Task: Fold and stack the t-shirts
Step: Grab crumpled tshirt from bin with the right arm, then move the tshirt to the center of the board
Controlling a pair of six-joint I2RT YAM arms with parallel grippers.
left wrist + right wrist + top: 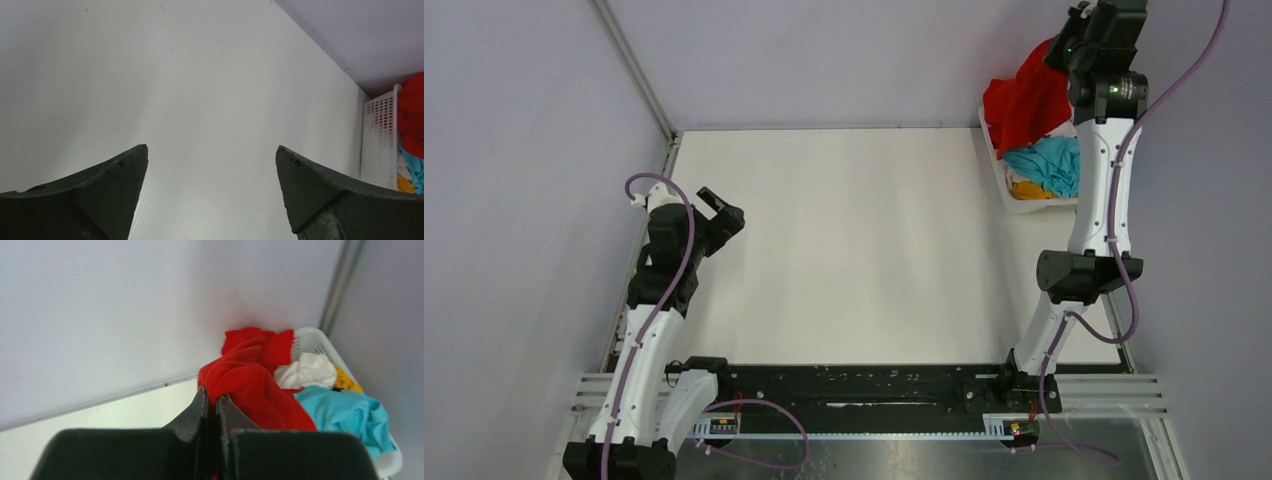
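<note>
Right wrist view: right gripper (212,396) was clenched on a fold of the red shirt (247,382), which trailed from its tip down into the basket (320,336) at the table's (854,250) far right corner. Left gripper (211,147) gaped empty, well apart at left.

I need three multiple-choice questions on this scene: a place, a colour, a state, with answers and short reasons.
1. The basket stands: A. at the table's far right corner B. mid-table C. near left
2. The right gripper holds a shirt coloured: A. white B. turquoise C. red
3. The left gripper is: A. shut B. open, empty C. holding cloth
Answers: 1 A, top view shows it there; 2 C, red t-shirt pinched in shut jaws; 3 B, jaws wide apart, nothing between.
</note>
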